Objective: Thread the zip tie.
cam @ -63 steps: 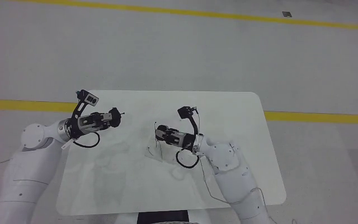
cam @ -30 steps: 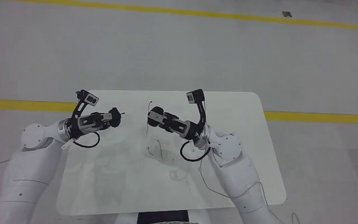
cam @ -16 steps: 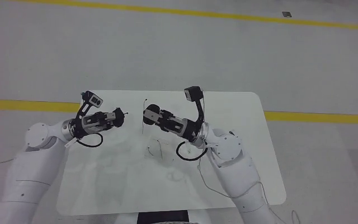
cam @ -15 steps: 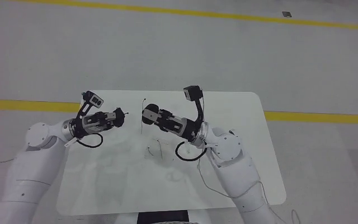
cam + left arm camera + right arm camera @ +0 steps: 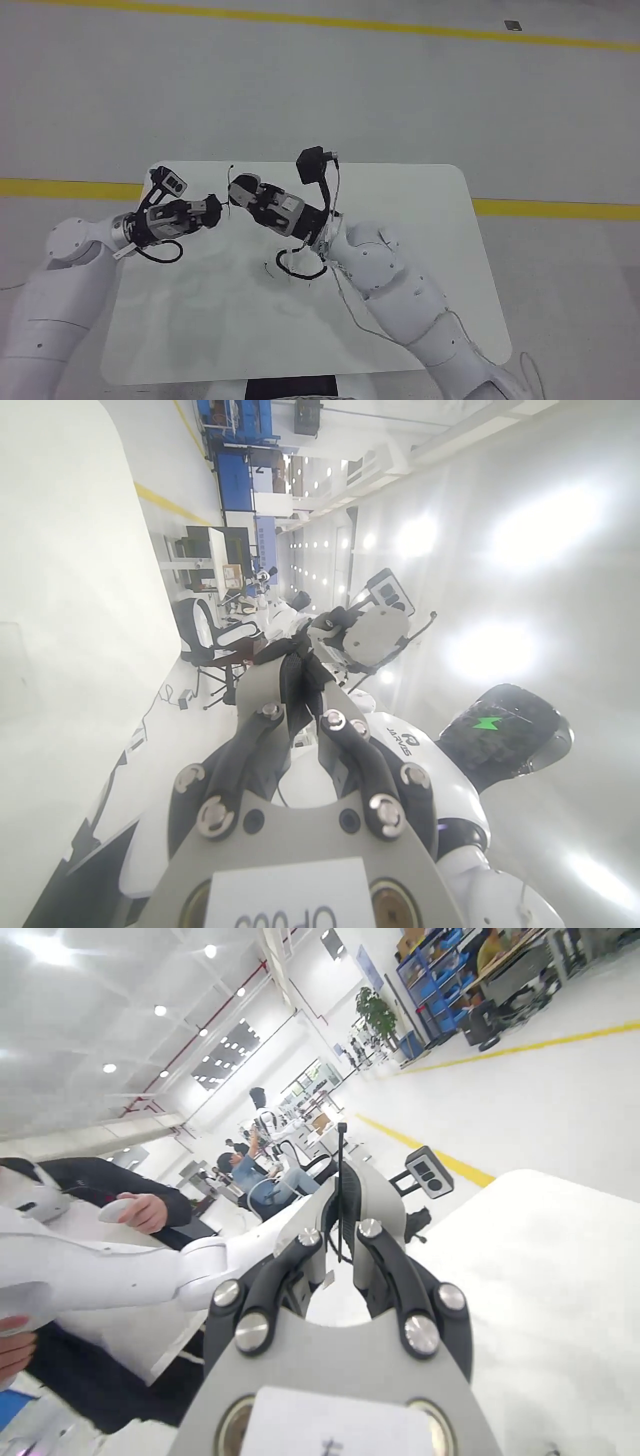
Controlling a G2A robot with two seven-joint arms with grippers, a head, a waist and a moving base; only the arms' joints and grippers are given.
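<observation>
My right gripper [image 5: 238, 190] hangs above the far left part of the white table [image 5: 420, 230], shut on a thin black zip tie [image 5: 231, 180]. In the right wrist view the zip tie [image 5: 341, 1163] stands upright between the fingers, with both ends sticking out of the gripper [image 5: 342, 1198]. My left gripper [image 5: 213, 208] is close beside it, tips nearly meeting. Seen from the left wrist, the left gripper [image 5: 299, 660] is shut with a small black piece [image 5: 272, 652] at its tips. The right gripper [image 5: 370, 640] sits just beyond.
A few loose zip ties [image 5: 285, 268] lie in a small pile near the table's middle. The table's right half and near side are bare. A yellow floor line [image 5: 540, 208] runs behind the table.
The right gripper lifted a zip tie from the pile and carried it left and away, up to the left gripper. The left gripper shifted slightly right.
</observation>
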